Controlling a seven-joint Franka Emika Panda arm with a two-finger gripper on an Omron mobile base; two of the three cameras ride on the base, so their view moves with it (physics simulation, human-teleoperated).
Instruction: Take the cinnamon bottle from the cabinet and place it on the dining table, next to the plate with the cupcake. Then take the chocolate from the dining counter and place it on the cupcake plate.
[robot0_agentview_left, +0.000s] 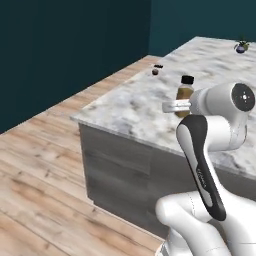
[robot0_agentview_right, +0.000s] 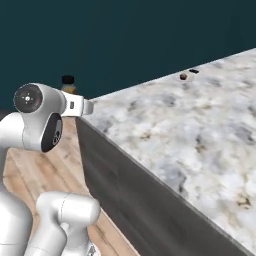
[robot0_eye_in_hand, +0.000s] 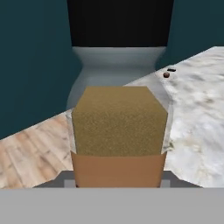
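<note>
Cinnamon bottle (robot0_agentview_left: 185, 93) rides upright in the robot's gripper (robot0_agentview_left: 181, 106), its jaws clamped narrow on the bottle's lower body with the black cap clear above them, as the arm carries it beside the near left corner of the dining table (robot0_agentview_left: 150, 105). In the hand view the bottle (robot0_eye_in_hand: 119, 131) sits squarely between the fingertips, directly ahead of the hand and pressed close to the camera, its orange-brown contents and pale shoulder blocking much of the scene beyond. The plate with the cupcake (robot0_agentview_right: 186, 76) waits well apart, far down the marble slab near its far left edge, with the cupcake (robot0_agentview_left: 155, 72) a small brown dot on it and the chocolate (robot0_agentview_left: 158, 66) lying just beside it, towards the far end. The step in hand appears to be the carry to that far spot: done well, it would keep the bottle upright and the grip firm, bring it across the slab high enough to clear the thick edge, and lower it onto bare marble just beside the plate without touching the plate, the cupcake or the chocolate, the jaws parting only once the base rests flat. A small potted plant (robot0_agentview_left: 242, 47) stands near the far right corner of the table.
</note>
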